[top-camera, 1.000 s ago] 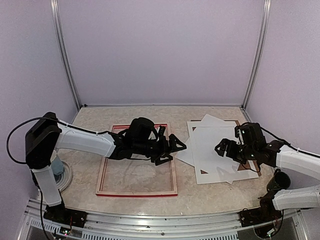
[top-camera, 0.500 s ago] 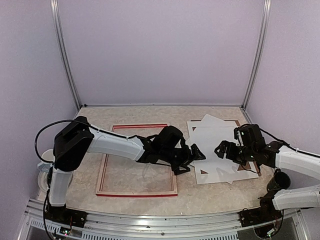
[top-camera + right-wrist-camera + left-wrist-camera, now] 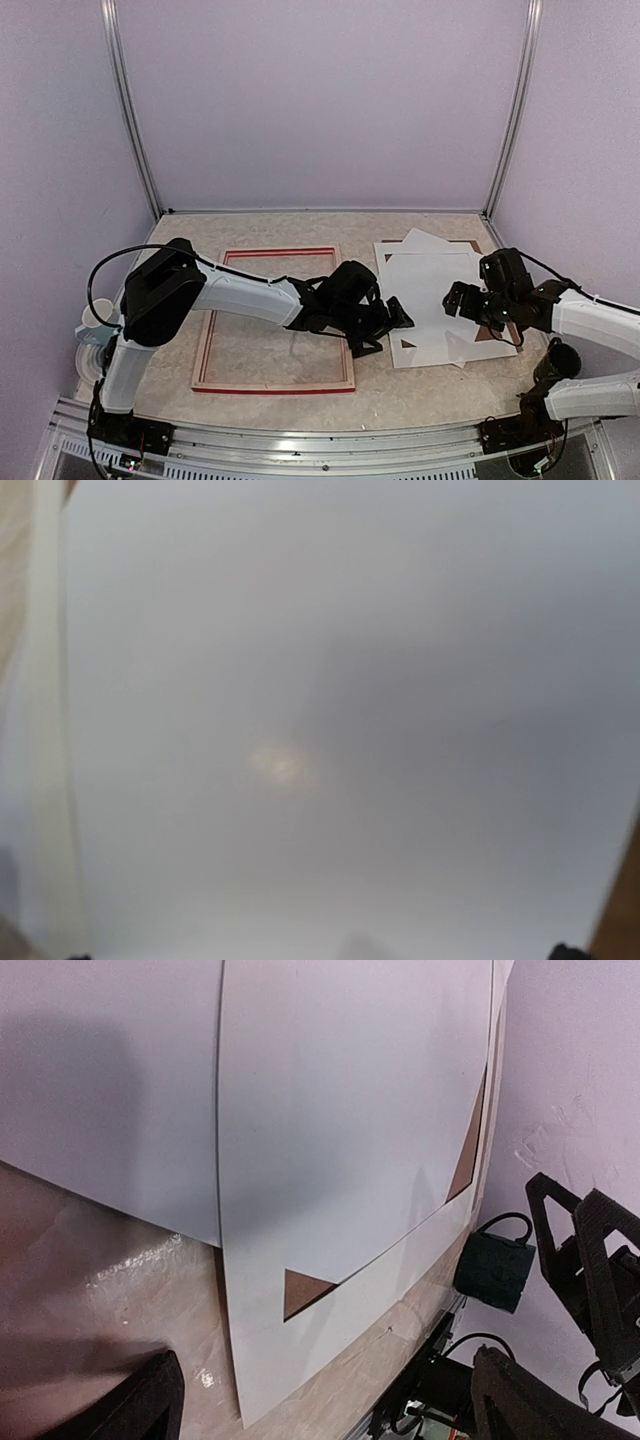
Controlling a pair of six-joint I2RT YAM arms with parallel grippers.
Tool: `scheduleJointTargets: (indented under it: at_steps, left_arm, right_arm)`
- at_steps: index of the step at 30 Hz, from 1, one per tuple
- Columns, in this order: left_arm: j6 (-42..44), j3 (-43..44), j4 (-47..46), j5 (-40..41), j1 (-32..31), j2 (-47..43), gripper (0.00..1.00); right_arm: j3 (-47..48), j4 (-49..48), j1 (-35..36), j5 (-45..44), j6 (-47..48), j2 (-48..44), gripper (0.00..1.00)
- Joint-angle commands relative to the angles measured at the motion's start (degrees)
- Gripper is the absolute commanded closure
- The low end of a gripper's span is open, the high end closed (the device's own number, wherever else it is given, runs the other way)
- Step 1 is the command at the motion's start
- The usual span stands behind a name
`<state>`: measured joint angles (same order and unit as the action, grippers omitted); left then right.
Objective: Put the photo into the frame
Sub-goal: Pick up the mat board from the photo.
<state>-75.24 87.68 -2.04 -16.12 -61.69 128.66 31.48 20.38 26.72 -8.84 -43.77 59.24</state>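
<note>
The frame (image 3: 204,330) lay flat on the 9 o'clock half of the surface (image 3: 300,228), pale wood side up with a red rim showing. No sheet was seen inside it.

The left arm reached across the frame toward 3 o'clock. The left gripper (image 3: 385,330) hung past the frame's 4 o'clock edge, between the frame and the papers. Its jaws stood wide apart and held nothing.

On the 3 o'clock half lay a loose stack of white sheets (image 3: 372,312) over a brown backing panel (image 3: 405,343), whose corners showed. The photo (image 3: 425,290) was taken to be the topmost sheet, white side up. No printed face was visible, so this could not be confirmed.

The right gripper (image 3: 456,303) sat over the stack's middle. Its jaws were spread and empty, and the wrist view showed only white paper close below.
</note>
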Motion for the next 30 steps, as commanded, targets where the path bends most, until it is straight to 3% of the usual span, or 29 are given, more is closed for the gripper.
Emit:
scheduleJointTargets:
  at_steps: [1,14,30]
  left_arm:
    - [-0.7,1.2,1.6,0.0,-0.7,2.8,0.01]
    - [-0.1,-0.1,-0.9,-1.5,-0.7,3.6,0.01]
    - [-0.1,-3.3,-4.0,-2.5,0.4,2.4,0.01]
  right_arm:
    - [2.3,2.0,-3.8,-4.4,0.2,0.6,0.01]
    - [2.5,-0.4,-18.6,-5.0,2.8,4.0,0.01]
    - [1.2,-5.9,-21.4,-5.9,4.7,15.7,0.01]
